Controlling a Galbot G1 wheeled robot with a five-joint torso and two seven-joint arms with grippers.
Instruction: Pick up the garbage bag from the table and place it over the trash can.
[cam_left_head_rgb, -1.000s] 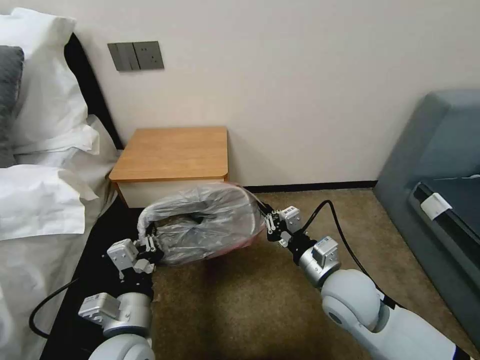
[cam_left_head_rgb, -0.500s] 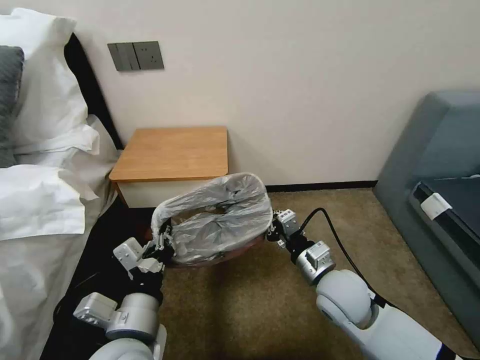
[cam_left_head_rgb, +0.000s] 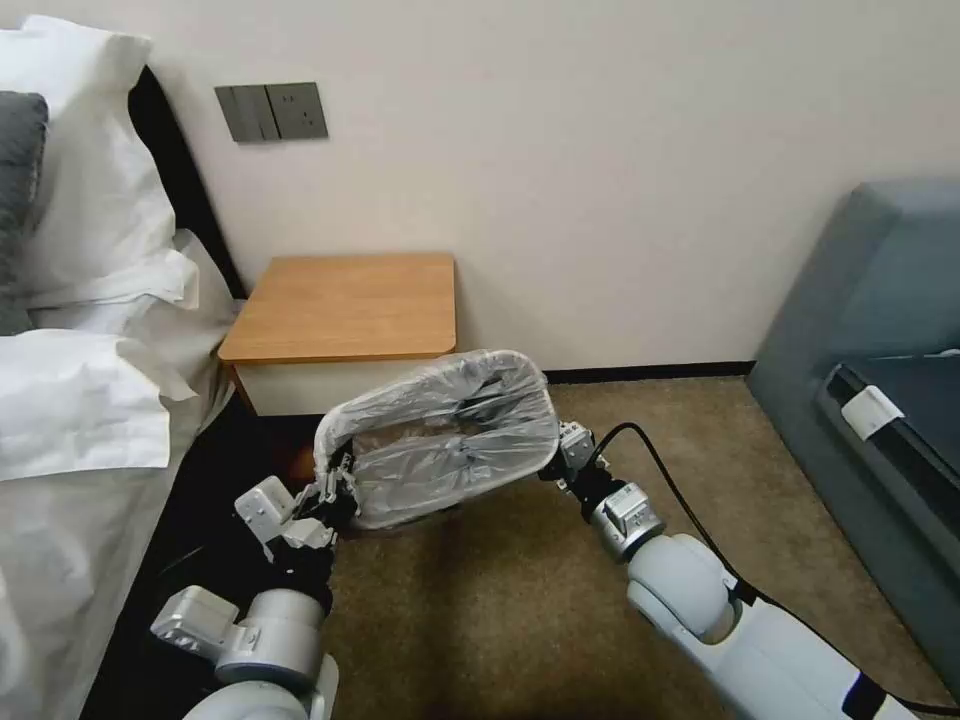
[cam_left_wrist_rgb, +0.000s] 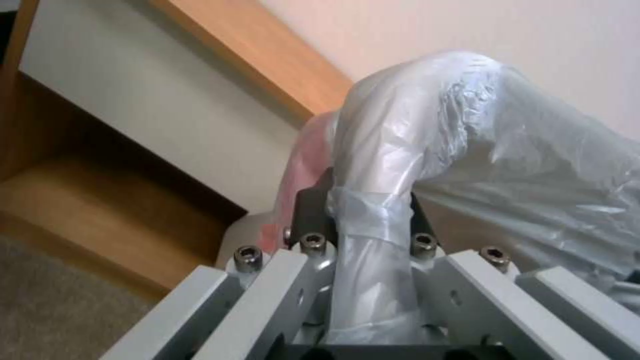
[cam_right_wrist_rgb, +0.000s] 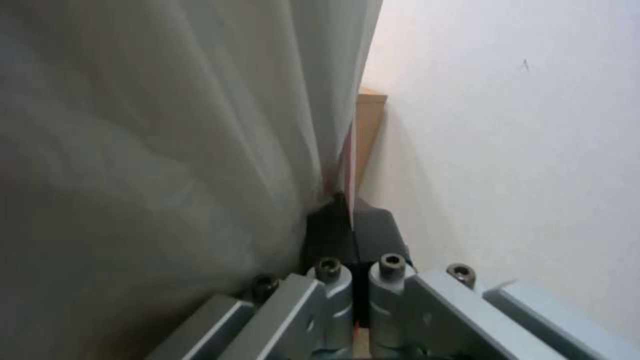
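2 end effectors grip the garbage bag: the left end effector is clamped on its near-left edge, the right end effector is clenched on its right edge. Stretched between them, the bag's mouth is spread wide above the carpet, just in front of the table.

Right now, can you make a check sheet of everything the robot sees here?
Surface: table, top bare.
Job's things: bag stretched open off the floor, in front of the table; bin partly hidden by it.
Clutter: nothing seen.
End effectors: left end effector shut on the bag's left edge; right end effector shut on its right edge.
Cables: black cable loops along the right arm.
Surroundings: bed left, grey sofa right, wall sockets, brown carpet.
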